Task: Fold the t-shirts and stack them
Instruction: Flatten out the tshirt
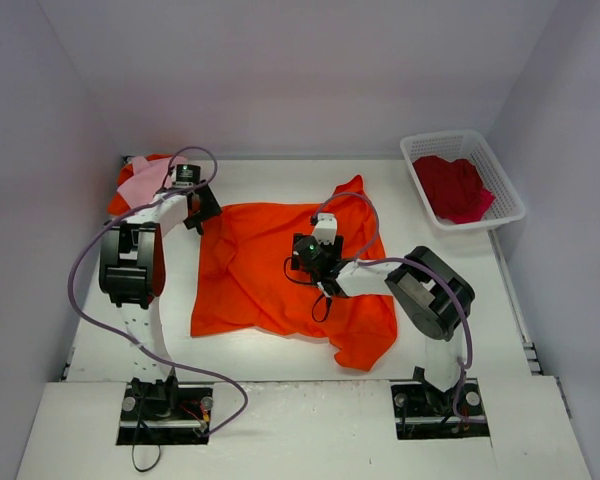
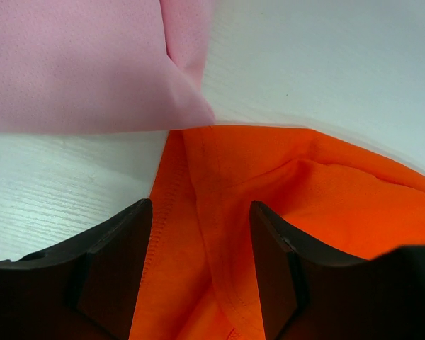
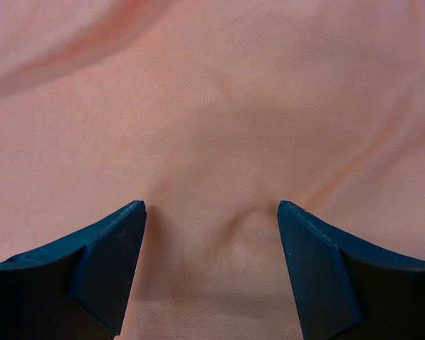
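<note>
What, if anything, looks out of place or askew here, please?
The bright orange cloth t-shirt lies rumpled and skewed in the middle. The deep crimson cloth t-shirt sits crumpled, unfolded, in the white plastic lattice basket.

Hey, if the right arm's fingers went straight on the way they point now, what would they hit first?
The orange t-shirt. It fills the whole view past the open right fingers, though how near it lies is unclear.

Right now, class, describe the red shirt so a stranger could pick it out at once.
On the white table, look to the far right corner, where a white basket stands. The red shirt lies crumpled inside it, unlike the orange shirt and pink shirt outside it.
</note>
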`<control>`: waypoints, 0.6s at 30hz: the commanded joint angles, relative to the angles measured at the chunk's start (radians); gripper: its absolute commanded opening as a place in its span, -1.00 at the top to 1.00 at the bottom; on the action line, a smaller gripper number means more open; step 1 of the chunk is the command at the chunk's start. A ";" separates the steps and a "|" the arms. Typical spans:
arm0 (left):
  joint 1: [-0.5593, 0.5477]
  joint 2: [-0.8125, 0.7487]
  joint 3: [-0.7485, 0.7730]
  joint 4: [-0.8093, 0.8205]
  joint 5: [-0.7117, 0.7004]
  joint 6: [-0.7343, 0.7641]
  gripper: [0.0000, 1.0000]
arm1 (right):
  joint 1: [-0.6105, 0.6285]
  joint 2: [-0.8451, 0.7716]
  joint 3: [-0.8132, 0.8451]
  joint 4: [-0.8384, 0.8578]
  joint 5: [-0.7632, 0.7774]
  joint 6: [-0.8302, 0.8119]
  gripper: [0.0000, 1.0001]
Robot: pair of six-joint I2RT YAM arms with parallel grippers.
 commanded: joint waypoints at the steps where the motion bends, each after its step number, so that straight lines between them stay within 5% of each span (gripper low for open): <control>1: 0.004 -0.018 0.028 0.022 -0.012 -0.015 -0.04 | 0.032 0.079 -0.065 -0.209 -0.143 0.086 -0.42; 18: 0.005 0.051 0.137 0.023 0.030 -0.019 0.02 | 0.044 0.115 -0.052 -0.207 -0.153 0.091 -0.42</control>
